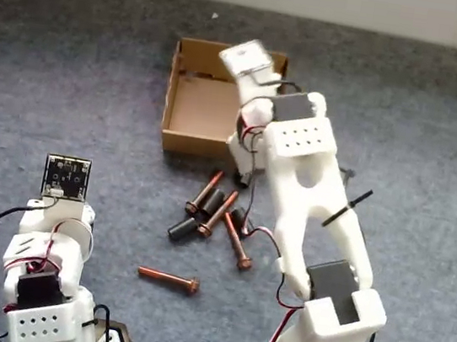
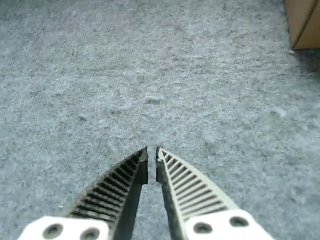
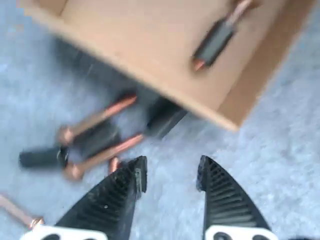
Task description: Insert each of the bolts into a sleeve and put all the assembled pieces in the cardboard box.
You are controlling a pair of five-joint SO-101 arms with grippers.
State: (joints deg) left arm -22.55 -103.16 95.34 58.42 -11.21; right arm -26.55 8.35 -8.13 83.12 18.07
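A grey, felt-like carpet surface [image 1: 81,65] carries everything. An open brown cardboard box [image 1: 172,87] sits on it toward the far side, its walls upright. Just in front of the box lies a loose cluster of three copper-coloured metal bolts [image 1: 217,213] and short black cylindrical sleeves [image 1: 189,224], several of them touching or lying close alongside one another. A fourth bolt [image 1: 168,278] of the same copper colour lies alone on the carpet, apart from the cluster on its near side.
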